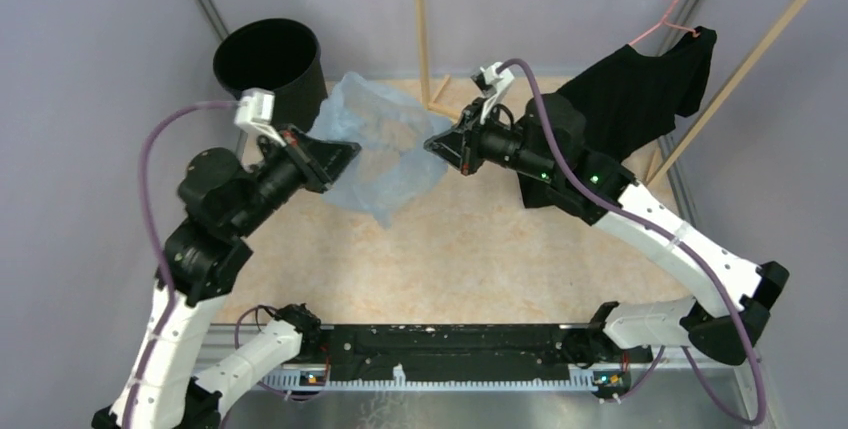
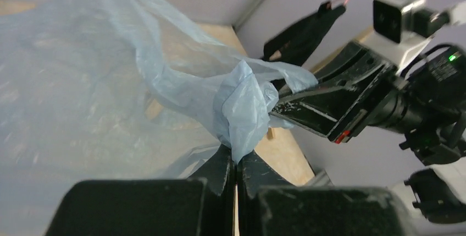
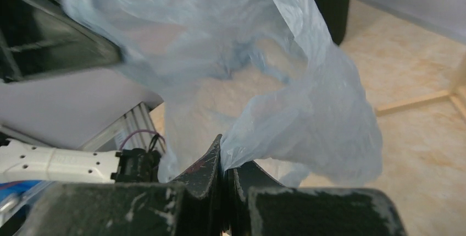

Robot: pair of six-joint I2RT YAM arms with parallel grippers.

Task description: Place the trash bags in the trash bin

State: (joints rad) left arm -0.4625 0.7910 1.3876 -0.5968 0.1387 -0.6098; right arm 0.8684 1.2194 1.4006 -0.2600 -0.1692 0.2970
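While the left tool and the right tool each stand clamped on an opposite edge of the pale blue trash bag, the film hangs spread between them over the far-left part of the desk, just beside the black trash bin in the far-left corner. I judge the step to be letting go of the bag over the desk: next, the right tool would open, then the left. From overhead the bin's base is hidden behind bag and arm. Whether the film touches the bin or the desk is unclear, and the bag's mouth cannot be picked out among the wrinkles.
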